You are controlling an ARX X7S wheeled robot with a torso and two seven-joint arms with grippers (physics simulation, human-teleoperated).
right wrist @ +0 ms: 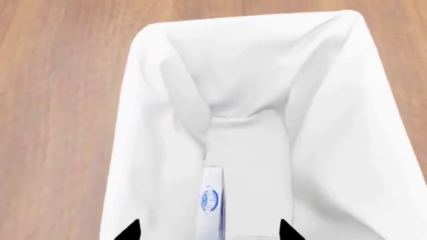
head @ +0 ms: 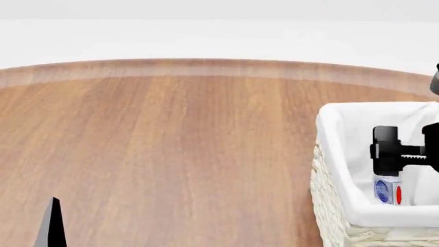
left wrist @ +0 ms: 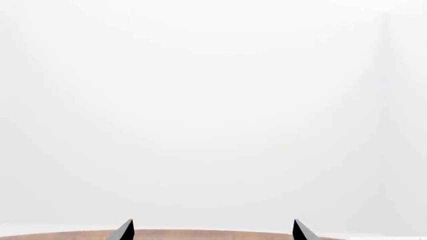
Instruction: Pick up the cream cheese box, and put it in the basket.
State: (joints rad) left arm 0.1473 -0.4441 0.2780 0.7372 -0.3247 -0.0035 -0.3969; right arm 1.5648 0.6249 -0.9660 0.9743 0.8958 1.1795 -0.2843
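Black left gripper (left wrist: 213, 231) sits at the near left over the wooden table (head: 171, 149); only its two fingertips show in the left wrist view, set wide apart with nothing between them. One tip pokes into the head view's near-left corner. Wicker basket (head: 328, 206) stands at the near right of the table, white cloth liner (head: 332, 134) folded over its rim. Right gripper (right wrist: 208, 231) hangs over the basket's inside, tips spread wide, not touching the box in the right wrist view. Cream cheese box (right wrist: 211, 205) is inside the basket, standing on edge on the liner between those tips, blue mark facing up toward the camera. Head view shows the same box (head: 388, 191) just below the gripper body, blue and red marks visible. Farther out, bare wood runs to the table's curved far edge, then white background.
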